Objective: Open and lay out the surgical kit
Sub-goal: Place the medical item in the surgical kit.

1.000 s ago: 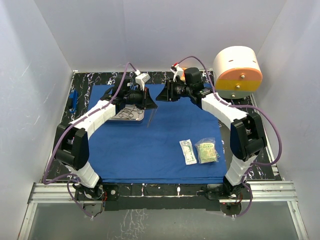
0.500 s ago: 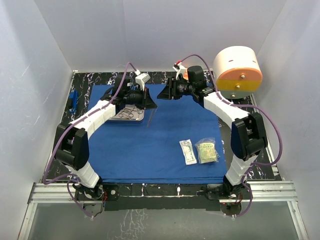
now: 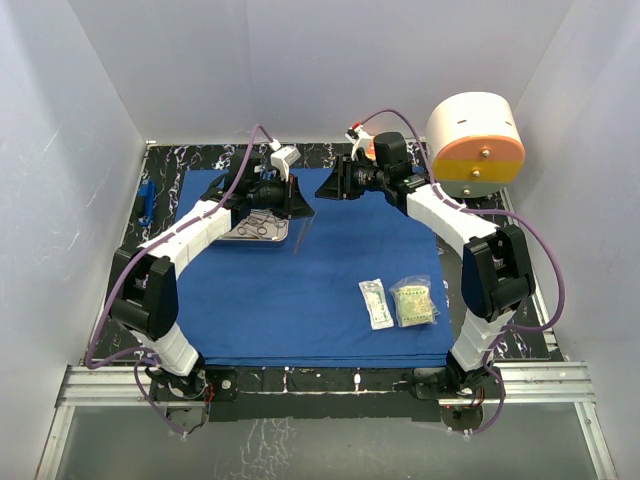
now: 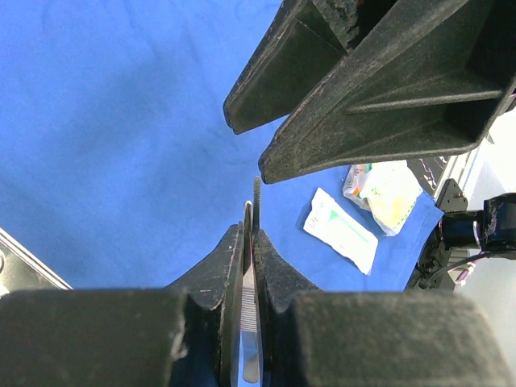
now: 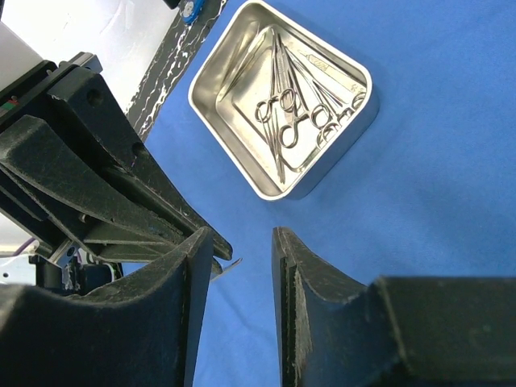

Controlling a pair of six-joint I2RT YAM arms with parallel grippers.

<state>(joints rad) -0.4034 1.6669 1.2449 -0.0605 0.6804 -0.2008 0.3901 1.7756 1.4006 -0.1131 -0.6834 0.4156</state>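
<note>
Surgical kit, contents and positions:
- Blue drape (image 3: pixel 310 290): spread flat on the table.
- Steel tray (image 5: pixel 339 149): on the drape's far-left part, holding several ring-handled forceps (image 5: pixel 284 121).
- Tweezers (image 4: pixel 251 282): clamped between the closed jaws of the left gripper (image 4: pixel 251 238), above the drape just beside the tray, tips protruding.
- 2 sealed items, a white packet (image 3: pixel 376 303) and a yellowish packet (image 3: pixel 414 302): side by side, near-right on the drape.
- Right gripper (image 5: pixel 239 242): jaws apart, empty, facing the left gripper near the tweezers' tips.
</note>
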